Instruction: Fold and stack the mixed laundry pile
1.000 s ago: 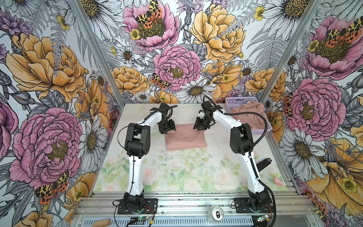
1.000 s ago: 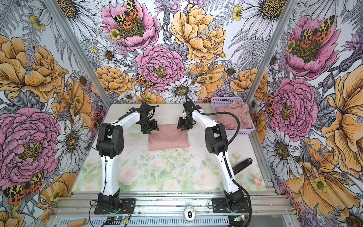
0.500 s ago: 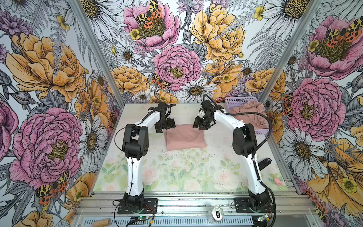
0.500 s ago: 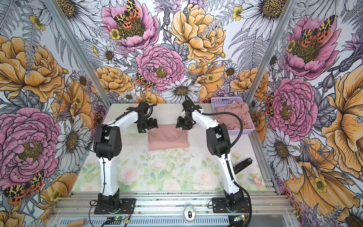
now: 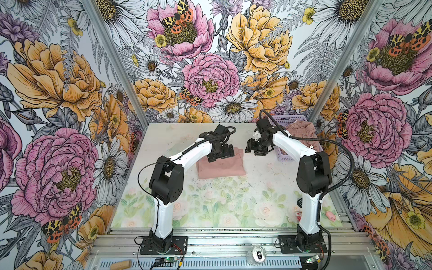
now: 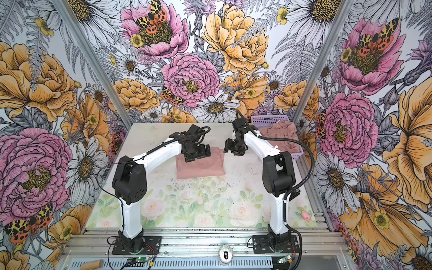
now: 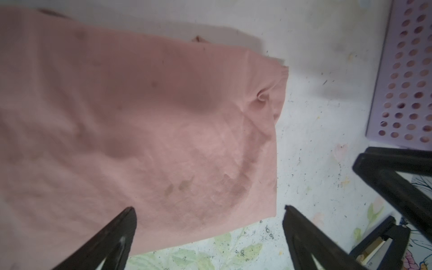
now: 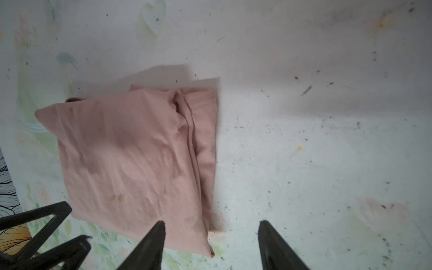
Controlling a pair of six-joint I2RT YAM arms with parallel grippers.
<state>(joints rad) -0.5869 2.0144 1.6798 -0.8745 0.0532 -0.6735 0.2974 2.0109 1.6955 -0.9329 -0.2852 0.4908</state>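
A folded dusty-pink garment (image 5: 221, 166) (image 6: 199, 167) lies flat on the table, past its middle. My left gripper (image 5: 219, 156) (image 6: 196, 152) hovers over the garment's far edge, open and empty. In the left wrist view the cloth (image 7: 140, 128) fills the space beyond the spread left gripper (image 7: 209, 215). My right gripper (image 5: 253, 148) (image 6: 231, 147) hangs open just right of the garment's far right corner. The right wrist view shows the folded garment (image 8: 140, 159) under one finger of the open right gripper (image 8: 211, 226). More pink laundry (image 5: 301, 134) (image 6: 278, 138) is heaped in the basket.
The lavender perforated basket (image 5: 284, 156) (image 6: 268, 119) (image 7: 411, 70) stands at the far right corner, close behind my right arm. A small pink object (image 5: 330, 215) lies at the front right. A can (image 5: 258, 253) sits on the front rail. The floral mat (image 5: 210, 210) covers the near half of the table.
Both grippers have opened and let the garment go. The left gripper slid right, over the cloth's far edge. The right gripper drew slightly right, off the corner.
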